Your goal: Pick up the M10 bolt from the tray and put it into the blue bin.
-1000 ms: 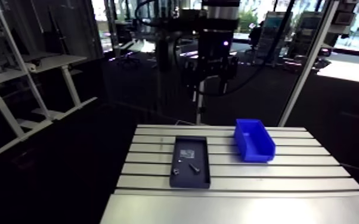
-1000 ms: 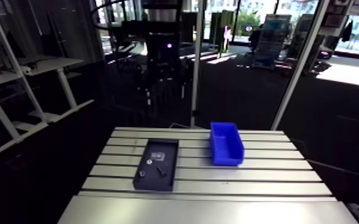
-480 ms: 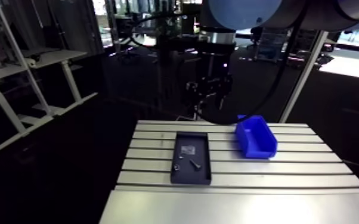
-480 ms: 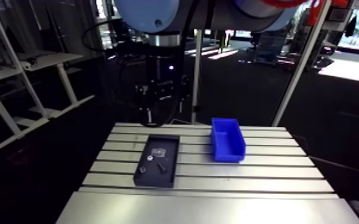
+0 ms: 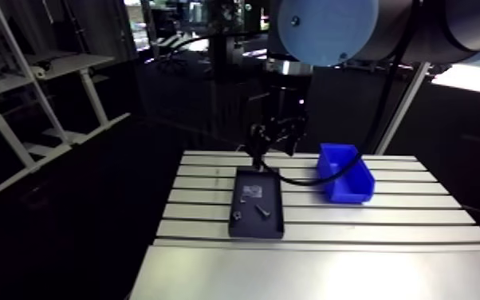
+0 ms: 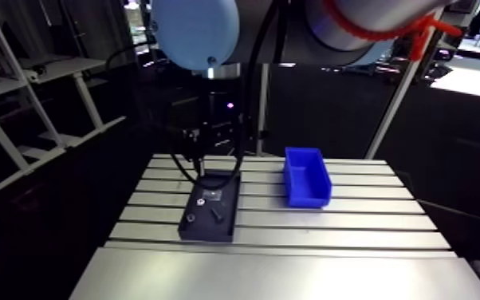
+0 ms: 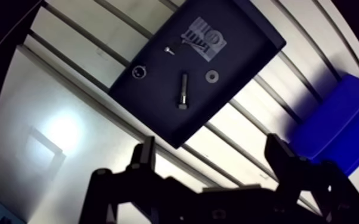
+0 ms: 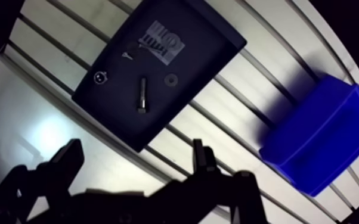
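The arm view sits high on the arm, facing forward and down over the whole bench (image 5: 403, 215) from well back; the wrist view looks steeply down past the jaws, nearer, from over the bench, with straight edges bowed; both share the tray (image 7: 158, 119), the bin (image 8: 331, 137) and the slotted top between and around them.

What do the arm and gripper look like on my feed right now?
The arm is a grey tube with round light-blue joint caps. Its wrist is dark, with a small violet light. The gripper is black: two blocky fingers on a wide, angular body.
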`<state>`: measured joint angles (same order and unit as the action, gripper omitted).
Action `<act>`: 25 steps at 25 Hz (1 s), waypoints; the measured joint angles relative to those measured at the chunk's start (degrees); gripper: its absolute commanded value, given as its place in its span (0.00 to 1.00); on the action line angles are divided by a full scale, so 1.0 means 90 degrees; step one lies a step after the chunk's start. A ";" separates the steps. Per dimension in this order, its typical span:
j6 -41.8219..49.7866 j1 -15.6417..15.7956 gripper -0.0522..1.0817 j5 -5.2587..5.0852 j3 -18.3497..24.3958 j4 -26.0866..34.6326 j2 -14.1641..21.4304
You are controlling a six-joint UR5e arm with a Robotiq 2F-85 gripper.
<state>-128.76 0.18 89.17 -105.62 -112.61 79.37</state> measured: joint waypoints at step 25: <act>0.0131 0.0301 0.32 0.0274 -0.0488 -0.0613 -0.0590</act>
<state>-127.58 2.89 91.64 -110.01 -118.13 74.06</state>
